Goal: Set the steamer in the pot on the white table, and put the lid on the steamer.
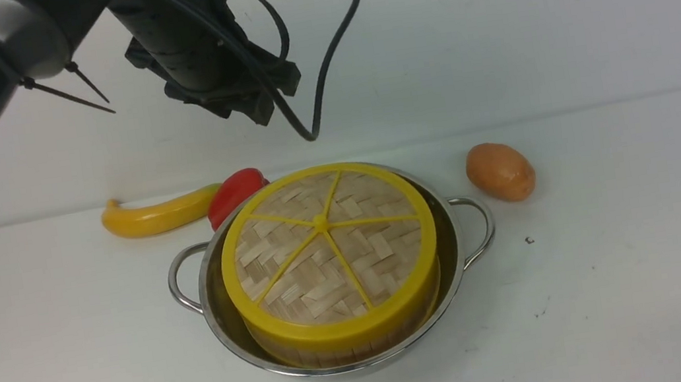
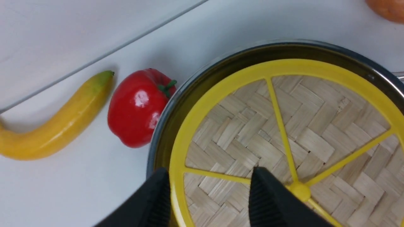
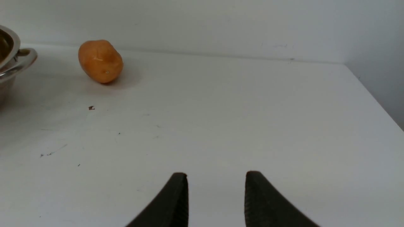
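Steamer [image 1: 348,340] and lid [image 1: 327,246] now sit stacked inside the stainless-steel pot [image 1: 228,340], which rests on the white table [image 1: 627,284]; the lid's yellow rim lies around the top of the basket and looks level, so the job appears essentially done. A toy banana [image 1: 157,215] and a red pepper [image 1: 234,192] lie just behind the pot on the left, the pepper nearly touching its wall, and a potato [image 1: 500,171] lies apart on the right. Judging by its woven bamboo face and plastic rim, the lid should be light and stiff but easy to tip or slide, since it only rests on the basket; the thick yellow rim is the surest place to pinch it, because the small centre knob [image 1: 320,222] offers little to bite on. The basket beneath should be light too, with slatted walls that could crush under a hard squeeze, so its rim is likewise the better hold. The pot's polished steel looks slippery; its looped wire handles [image 1: 478,228] are the natural grip. The left gripper [image 2: 210,189] hangs above the lid with its jaws parted and empty, one finger over the rim and one near the knob, touching nothing. The right gripper [image 3: 216,189] is low over bare table, well away from the pot, jaws likewise apart and holding nothing.
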You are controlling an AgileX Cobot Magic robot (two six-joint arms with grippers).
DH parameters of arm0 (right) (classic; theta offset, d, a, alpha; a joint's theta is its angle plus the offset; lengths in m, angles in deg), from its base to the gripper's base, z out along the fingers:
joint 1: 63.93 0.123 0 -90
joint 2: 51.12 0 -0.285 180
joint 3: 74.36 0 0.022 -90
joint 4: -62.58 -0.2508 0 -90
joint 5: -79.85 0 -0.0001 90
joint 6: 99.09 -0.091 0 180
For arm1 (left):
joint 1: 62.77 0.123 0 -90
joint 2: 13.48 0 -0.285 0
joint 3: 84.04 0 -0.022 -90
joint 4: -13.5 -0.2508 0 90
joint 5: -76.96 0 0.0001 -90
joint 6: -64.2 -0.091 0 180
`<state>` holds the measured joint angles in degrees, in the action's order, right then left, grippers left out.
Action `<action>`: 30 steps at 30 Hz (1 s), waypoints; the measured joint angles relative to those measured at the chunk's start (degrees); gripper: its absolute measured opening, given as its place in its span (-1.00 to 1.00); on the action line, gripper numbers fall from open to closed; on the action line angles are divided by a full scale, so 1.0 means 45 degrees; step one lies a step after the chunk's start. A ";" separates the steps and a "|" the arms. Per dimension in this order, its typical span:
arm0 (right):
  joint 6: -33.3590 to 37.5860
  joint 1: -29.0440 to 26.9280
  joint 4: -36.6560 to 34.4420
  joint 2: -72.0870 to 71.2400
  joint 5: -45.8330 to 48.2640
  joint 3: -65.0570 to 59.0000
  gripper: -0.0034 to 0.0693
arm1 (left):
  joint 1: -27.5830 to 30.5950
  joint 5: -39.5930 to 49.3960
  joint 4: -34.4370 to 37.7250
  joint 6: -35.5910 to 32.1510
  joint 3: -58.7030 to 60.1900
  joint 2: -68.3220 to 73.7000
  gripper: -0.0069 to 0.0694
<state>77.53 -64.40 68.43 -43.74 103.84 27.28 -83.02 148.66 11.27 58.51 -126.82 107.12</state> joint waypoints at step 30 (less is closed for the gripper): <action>0.0000 0.0000 0.0000 0.0000 -0.0010 0.0000 -0.24 | 0.5440 -1.0838 -0.1229 0.2160 1.9295 -1.6577 0.03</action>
<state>77.53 -64.40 68.43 -43.74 103.80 27.28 -58.54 99.89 5.75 68.23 -39.99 32.52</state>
